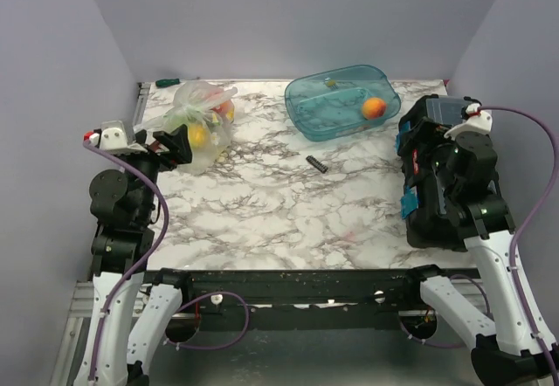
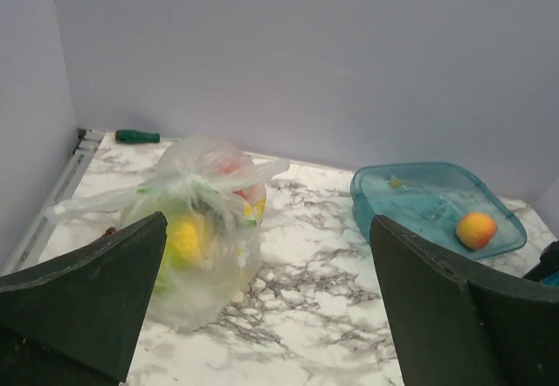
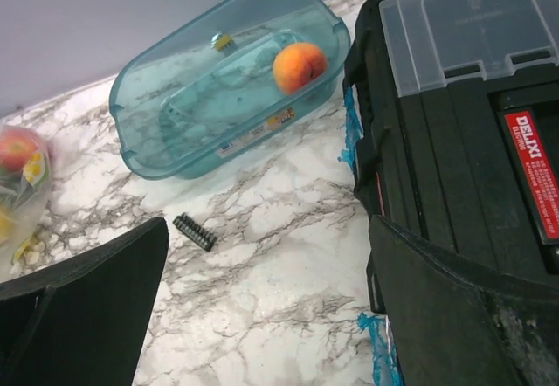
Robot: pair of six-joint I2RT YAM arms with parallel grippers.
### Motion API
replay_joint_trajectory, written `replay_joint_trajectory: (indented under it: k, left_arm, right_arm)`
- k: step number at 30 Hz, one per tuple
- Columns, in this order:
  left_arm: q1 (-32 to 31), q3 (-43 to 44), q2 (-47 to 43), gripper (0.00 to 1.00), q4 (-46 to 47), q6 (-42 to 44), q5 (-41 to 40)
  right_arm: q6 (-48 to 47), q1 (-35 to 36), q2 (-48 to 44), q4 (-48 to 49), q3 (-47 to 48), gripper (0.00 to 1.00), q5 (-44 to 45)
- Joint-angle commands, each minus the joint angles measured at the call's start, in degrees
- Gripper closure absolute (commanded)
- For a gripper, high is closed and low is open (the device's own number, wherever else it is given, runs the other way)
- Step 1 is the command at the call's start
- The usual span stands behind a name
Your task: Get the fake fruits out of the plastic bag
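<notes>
Plastic bag (image 2: 203, 268), tied at the top, sits far-left on the counter (image 1: 288, 203); fake fruits (image 2: 185, 237) inside, except a peach in the blue bin. My left hand (image 2: 268, 220) is spread wide facing it, presumably lined up to grab. Right hand (image 3: 268, 222) is wide too, idle beside the black toolbox (image 3: 437, 168).

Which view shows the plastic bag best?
Left wrist: the plastic bag sits whole and close, knotted, fake fruits visible inside. Top external shows it small and distant. Right wrist catches only its edge at frame left.
</notes>
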Motion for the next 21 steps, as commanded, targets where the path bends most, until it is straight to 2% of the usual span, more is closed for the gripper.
replay_joint_trajectory:
  k: [1, 10, 18, 21]
  left_arm:
    - [0.1, -1.0, 1.2, 0.01, -2.4, -1.8, 1.5]
    - [0.2, -2.1, 2.4, 0.01, -2.7, -3.5, 7.6]
    - [1.9, -1.6, 5.4, 0.01, -6.8, -5.0, -2.7]
    - [3.5, -0.8, 8.6, 0.01, -8.7, -6.5, -2.9]
  right_arm:
    - [0.8, -0.2, 1.5, -2.2, 1.1, 0.00, -2.8]
    - [3.3, -0.2, 3.7, -4.1, 3.6, 0.00, -15.2]
    - [11.3, -0.1, 12.1, -4.7, 6.9, 0.00, -14.6]
    - [15.6, 0.0, 15.0, -4.1, 7.1, 0.00, -16.3]
